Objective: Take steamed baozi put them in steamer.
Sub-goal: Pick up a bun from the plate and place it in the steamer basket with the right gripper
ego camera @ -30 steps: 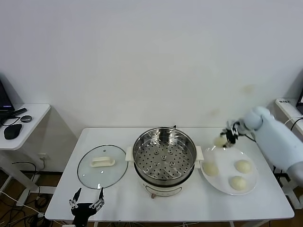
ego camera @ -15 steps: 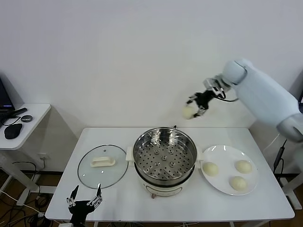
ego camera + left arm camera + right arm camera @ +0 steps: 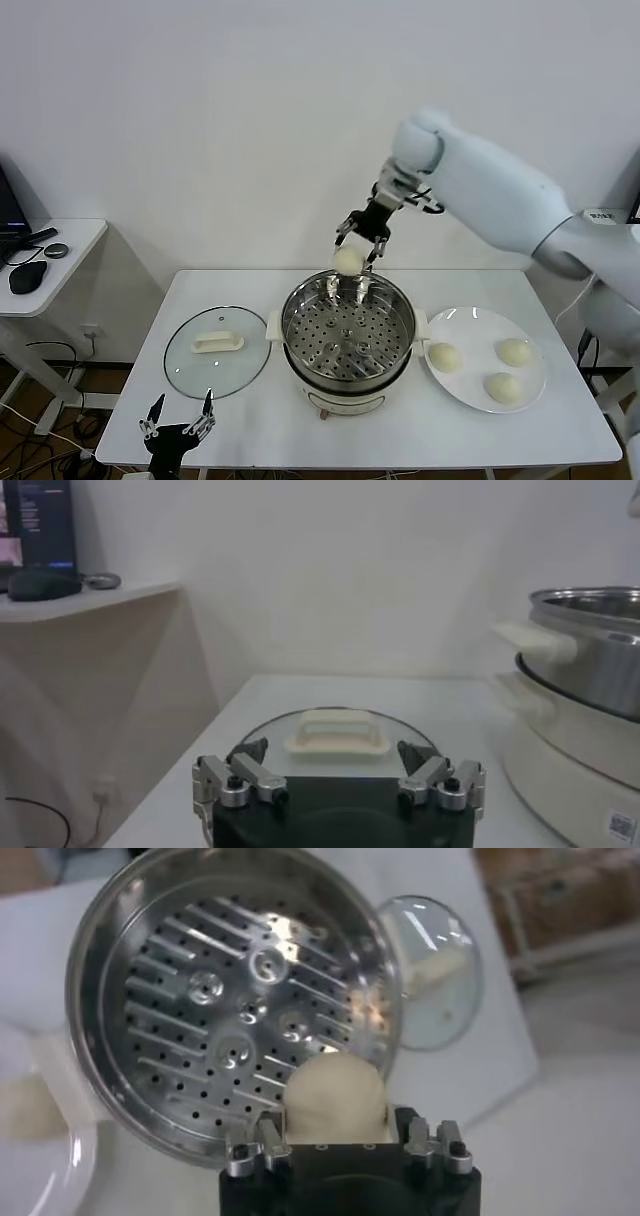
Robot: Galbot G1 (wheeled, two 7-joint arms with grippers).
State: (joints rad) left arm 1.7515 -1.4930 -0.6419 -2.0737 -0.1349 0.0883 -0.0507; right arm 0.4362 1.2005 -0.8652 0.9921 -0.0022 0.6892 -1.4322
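My right gripper [image 3: 352, 255] is shut on one cream-white baozi [image 3: 348, 261] and holds it in the air over the far rim of the steamer [image 3: 347, 330]. In the right wrist view that baozi [image 3: 333, 1099] sits between the jaws, above the edge of the perforated steel tray [image 3: 225, 1018], which holds nothing. Three more baozi [image 3: 444, 357] [image 3: 514, 351] [image 3: 503, 387] lie on the white plate [image 3: 478, 322] to the right of the steamer. The left gripper [image 3: 182, 428] hangs open at the table's front left edge, with nothing between its fingers.
The flat glass lid [image 3: 215, 351] with a white handle lies on the table left of the steamer, just beyond the left gripper [image 3: 340, 780]. A side desk [image 3: 45, 262] with a mouse stands at far left. A white wall runs behind the table.
The right arm has carried the baozi up from the plate, swung it leftward, and brought it over the steamer's far rim. The left arm stayed in place.
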